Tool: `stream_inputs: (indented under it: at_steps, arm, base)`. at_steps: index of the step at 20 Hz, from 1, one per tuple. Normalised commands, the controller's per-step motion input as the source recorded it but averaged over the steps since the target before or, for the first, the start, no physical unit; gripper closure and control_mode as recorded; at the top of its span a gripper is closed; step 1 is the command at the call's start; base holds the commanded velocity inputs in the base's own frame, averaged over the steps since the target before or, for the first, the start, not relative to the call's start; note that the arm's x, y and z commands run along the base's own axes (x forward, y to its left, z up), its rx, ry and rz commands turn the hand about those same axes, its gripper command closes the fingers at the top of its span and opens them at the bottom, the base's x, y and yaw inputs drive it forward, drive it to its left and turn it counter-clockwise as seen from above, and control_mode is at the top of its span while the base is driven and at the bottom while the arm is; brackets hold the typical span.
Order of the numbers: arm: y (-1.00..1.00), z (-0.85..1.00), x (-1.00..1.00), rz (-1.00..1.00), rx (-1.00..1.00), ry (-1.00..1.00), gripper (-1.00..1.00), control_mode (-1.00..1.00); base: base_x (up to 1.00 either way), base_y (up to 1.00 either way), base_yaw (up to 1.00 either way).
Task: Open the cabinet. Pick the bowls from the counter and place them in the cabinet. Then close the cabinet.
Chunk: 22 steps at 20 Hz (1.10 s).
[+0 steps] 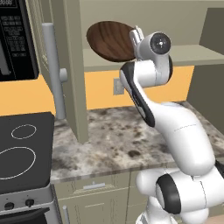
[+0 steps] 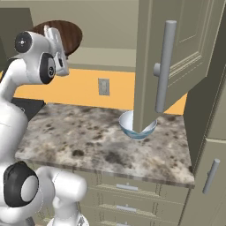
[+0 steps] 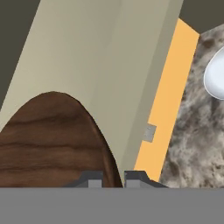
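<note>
At the open cabinet (image 1: 131, 26), level with its lower shelf (image 1: 175, 57), the wood bowl (image 1: 111, 40) hangs tilted on edge with its round underside toward the base cameras. The gripper (image 3: 113, 178) is clamped on the bowl's rim: in the hand view the two dark fingertips (image 3: 92, 179) stand close together with the rim's edge running between them, and the bowl body (image 3: 52, 140) spreads away to one side of the jaws. Whether the bowl touches the shelf cannot be told. The bowl is wide, shallow and circular, with a dark brown surface and darker grain lines. The white bowl (image 2: 137, 126) stands upright on the counter (image 2: 97, 137), partly hidden behind the lower edge of the open right door (image 2: 176, 57) in the right base view; it is smaller and deeper, with a white inside and a light-blue outer wall. In the hand view it is a pale rounded patch (image 3: 215, 74) at the frame's edge. The cabinet is matte beige-olive with panelled doors, each carrying a long vertical silver bar handle (image 2: 162, 66). The left door (image 1: 72, 70) also stands open. The counter is a speckled grey-brown slab with a pale edge. The wall behind it is orange and bears a small grey outlet (image 2: 103, 86). A black stove top (image 1: 24, 148) with white rings adjoins the counter, below a black microwave (image 1: 17, 39).
</note>
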Motion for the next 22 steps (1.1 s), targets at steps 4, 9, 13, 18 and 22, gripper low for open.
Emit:
stream_inputs:
  at_steps: [4, 9, 13, 18, 22]
  arm:
    - [0.08, -0.02, 0.47, 0.00, 0.00, 0.03, 1.00, -1.00]
    - [0.17, -0.01, 0.54, 0.00, 0.00, 0.01, 1.00, -1.00]
    - [0.25, -0.04, 0.54, 0.00, 0.00, 0.00, 1.00, -1.00]
    - [0.35, -0.11, 0.43, 0.00, 0.00, 0.00, 1.00, -1.00]
    - [0.37, -0.06, 0.42, 0.00, 0.00, 0.01, 1.00, -1.00]
  base:
    - [0.00, 0.00, 0.00]
    - [0.00, 0.00, 0.00]
    - [0.00, 0.00, 0.00]
    - [0.00, 0.00, 0.00]
    - [0.00, 0.00, 0.00]
